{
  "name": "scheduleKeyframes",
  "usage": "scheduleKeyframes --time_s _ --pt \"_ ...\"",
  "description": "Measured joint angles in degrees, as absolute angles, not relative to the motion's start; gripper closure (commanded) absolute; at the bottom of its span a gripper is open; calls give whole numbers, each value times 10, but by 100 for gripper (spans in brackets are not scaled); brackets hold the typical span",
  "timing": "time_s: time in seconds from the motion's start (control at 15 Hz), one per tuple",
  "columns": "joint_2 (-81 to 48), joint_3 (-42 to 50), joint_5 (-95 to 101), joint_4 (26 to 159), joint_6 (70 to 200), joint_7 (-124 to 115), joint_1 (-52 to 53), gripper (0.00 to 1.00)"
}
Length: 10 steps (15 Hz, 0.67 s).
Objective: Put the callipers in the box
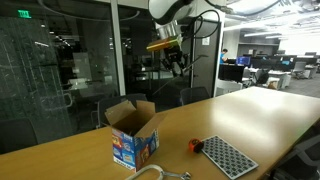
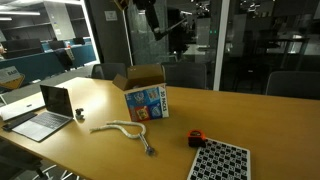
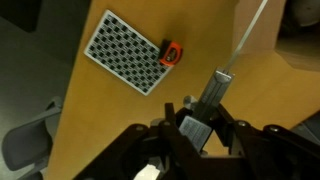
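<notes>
I am holding the gripper point(image 1: 176, 62) high in the air near the box point(image 1: 135, 135), which is standing with its flaps open. In the wrist view the fingers are pinching the callipers point(image 3: 213, 92), and the tool's slim end is sticking out from between them, well above the table.

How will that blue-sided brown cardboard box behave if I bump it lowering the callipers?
Likely light: the blue-printed cardboard box looks small with open flaps, so it may slide on the smooth wooden table. Flaps probably bend, not resist.
</notes>
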State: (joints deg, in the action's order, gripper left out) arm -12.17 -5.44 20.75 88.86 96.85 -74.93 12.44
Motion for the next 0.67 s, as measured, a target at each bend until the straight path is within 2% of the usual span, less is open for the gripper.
scheduleKeyframes --time_s 0.47,0.67 --pt "-287 -30 208 807 1274 -701 117 83" --pt "-344 -29 149 772 1346 -656 113 83"
